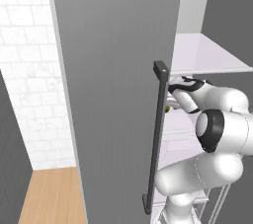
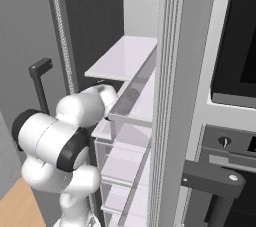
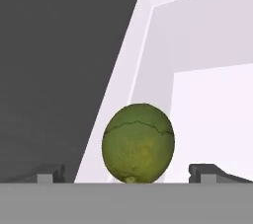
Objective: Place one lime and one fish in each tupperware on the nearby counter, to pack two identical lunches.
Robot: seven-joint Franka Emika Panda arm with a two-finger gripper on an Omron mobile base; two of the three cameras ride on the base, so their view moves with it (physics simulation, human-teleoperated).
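In the hand view a dull green, egg-shaped lime (image 3: 138, 143) with a faintly pebbled rind and a thin dark crease across its upper half sits centred between the two dark finger tips of the end effector (image 3: 126, 172), close in front of the hand. The tips stand wide apart, one on each side of the fruit, with clear space on both sides; they grip nothing. The lime's long axis runs up and down in that view, with a small stem nub at its lower end, toward the camera. It rests on a smooth pale white refrigerator shelf (image 3: 212, 114), near the corner where the matte white inner wall (image 3: 197, 25) meets the shelf.

From the left base view the glossy white arm with dark joints (image 1: 212, 129) reaches past the flat grey refrigerator door (image 1: 118, 70) and its long dark bar handle (image 1: 157, 134) into the compartment; a small speck of green shows just beside the wrist. In the right base view, clear plastic door bins (image 2: 125, 161) stand at the arm's right, and a strip of light-brown wood-grain floor (image 1: 52, 196) lies at the near left in the left base view.
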